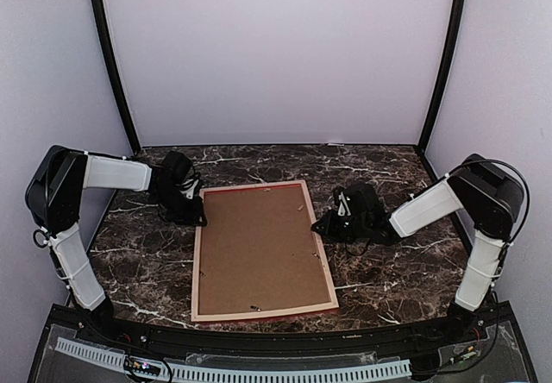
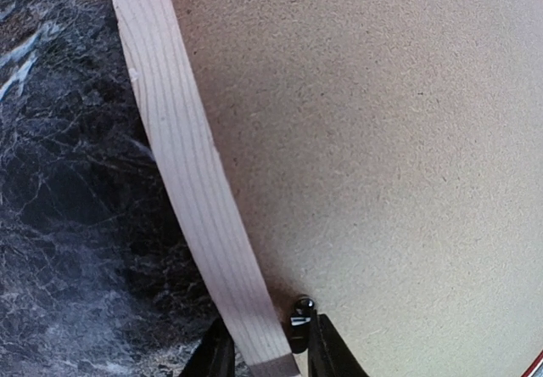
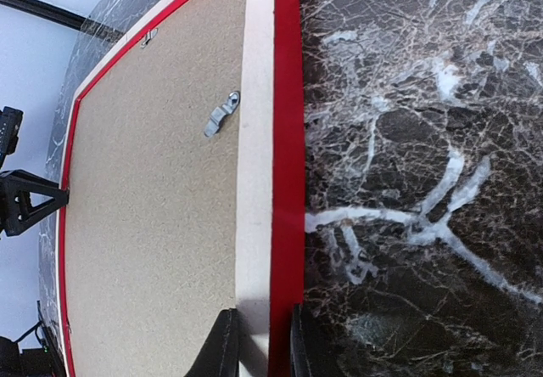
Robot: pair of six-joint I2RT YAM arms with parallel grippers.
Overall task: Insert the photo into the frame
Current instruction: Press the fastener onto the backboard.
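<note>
Heads up: the frame is lying face-down, pale wood back up, right between your two pincers, with its long axis running away from the arm bases. Your right gripper is pinching the right-hand rail, and the frame's bulk sits off to its left. Your left gripper straddles the opposite rail, bulk to its right, with a small metal clip tucked against its board-side finger. I can't tell if it's actually biting yet. The brown backing board sits in the frame, with a turn tab over its edge. The photo isn't visible anywhere; my guess is it's under the board. Both arms are equally close. No brands or writing readable.
</note>
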